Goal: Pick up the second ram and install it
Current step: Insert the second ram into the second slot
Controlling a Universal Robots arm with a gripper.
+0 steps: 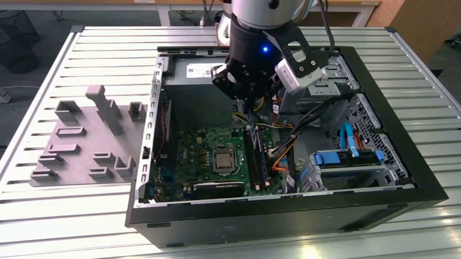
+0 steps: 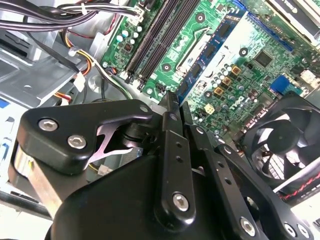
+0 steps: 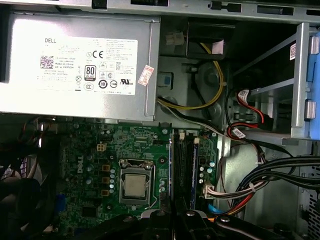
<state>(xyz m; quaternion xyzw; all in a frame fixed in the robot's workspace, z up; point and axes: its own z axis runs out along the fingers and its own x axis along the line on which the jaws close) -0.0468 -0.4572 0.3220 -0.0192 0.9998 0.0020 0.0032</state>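
The fingers look pinched shut, a blue ram stick between them, hovering right over the memory slots. One blue ram stick sits upright in a slot on the green motherboard, middle of the exterior view. It looks like the seating stage, which calls for a straight, even push. Count: two blue sticks, one held and one in a slot, with one bare black slot beside it.

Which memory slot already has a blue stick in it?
The outermost slot, farthest from the silver processor; its neighbour looks black.
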